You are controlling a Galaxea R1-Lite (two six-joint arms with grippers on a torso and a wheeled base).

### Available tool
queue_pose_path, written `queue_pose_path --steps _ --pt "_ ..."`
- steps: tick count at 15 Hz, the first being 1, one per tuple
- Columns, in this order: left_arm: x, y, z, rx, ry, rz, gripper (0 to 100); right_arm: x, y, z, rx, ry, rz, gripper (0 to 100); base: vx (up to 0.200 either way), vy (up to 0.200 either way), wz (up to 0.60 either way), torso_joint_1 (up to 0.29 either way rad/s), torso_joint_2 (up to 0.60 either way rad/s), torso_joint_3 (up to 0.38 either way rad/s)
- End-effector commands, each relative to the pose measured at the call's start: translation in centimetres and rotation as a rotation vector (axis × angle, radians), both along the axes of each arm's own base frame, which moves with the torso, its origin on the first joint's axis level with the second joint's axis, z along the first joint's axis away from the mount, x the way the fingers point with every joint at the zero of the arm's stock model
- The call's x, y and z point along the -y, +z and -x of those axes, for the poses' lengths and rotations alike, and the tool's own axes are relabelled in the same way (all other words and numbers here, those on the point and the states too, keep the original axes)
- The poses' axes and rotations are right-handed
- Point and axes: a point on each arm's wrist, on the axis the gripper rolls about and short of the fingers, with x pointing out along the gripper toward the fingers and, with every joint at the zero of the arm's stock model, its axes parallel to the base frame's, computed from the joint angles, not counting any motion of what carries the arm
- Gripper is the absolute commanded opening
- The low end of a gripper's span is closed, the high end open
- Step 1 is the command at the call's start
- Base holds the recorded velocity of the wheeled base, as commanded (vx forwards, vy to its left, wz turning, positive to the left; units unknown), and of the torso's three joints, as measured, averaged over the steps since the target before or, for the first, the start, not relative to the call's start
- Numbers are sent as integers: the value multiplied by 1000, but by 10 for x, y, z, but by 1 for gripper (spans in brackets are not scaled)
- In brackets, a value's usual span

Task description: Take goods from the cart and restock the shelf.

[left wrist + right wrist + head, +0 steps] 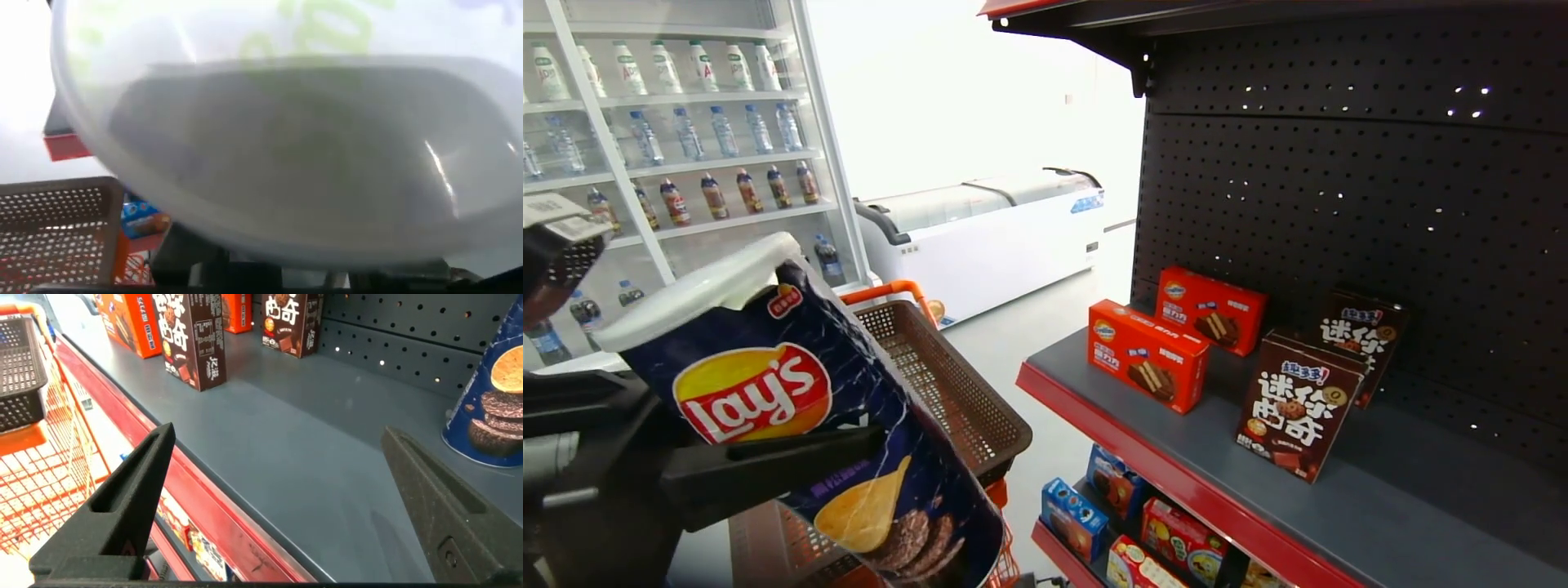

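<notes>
So the left tool is clamped round the middle of the chip canister. One black finger lies across the front of the label, and I'm guessing the other is behind it. The canister hangs in the air, tilted, with its white lid pointing up and back toward the arm. It's out of the cart and above and beside the brown basket, but well short of the shelf. My read is that we're mid-carry: picked, not yet placed. Grabbing it by the belly makes sense, since a tube like that is slippery and top-heavy if you pinch it near an end. The tilt will need straightening before it goes down, or it'll roll. The right tool has its fingers spread wide with nothing between them, and it hangs just over the front part of the grey shelf deck, looking along it. It might be waiting there to steady things, but that's a guess. On the shelf, the red boxes stand toward the cart end, with the brown boxes next to them, all faces out. In the right wrist view there's a second canister of the same blue standing upright close to the pegboard back panel, well apart from the boxes. The open stretch of deck between the brown boxes and that one looks like the obvious landing spot, as it keeps like with like. The main risk I see is clipping a brown box on the way in, since one stands nearer the front edge than the other.
</notes>
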Motion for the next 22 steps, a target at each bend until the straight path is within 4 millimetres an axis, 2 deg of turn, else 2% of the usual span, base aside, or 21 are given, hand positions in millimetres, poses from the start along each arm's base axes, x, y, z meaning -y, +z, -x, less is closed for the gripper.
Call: queue_pose_path --steps 1,3,12,22 --pt "9 -8 -2 -39 -48 -14 0 0 0 0 0 0 0 100 0 0 0 0 0 0" --pt "25 -10 0 -64 -144 -24 0 0 0 0 0 1 0 100 0 0 0 0 0 0" --pt "35 -11 -1 -78 -198 -31 0 0 0 0 0 1 0 100 0 0 0 0 0 0" --pt "35 -12 -1 -81 -205 -31 0 0 0 0 0 1 0 100 0 0 -600 2 2 4"
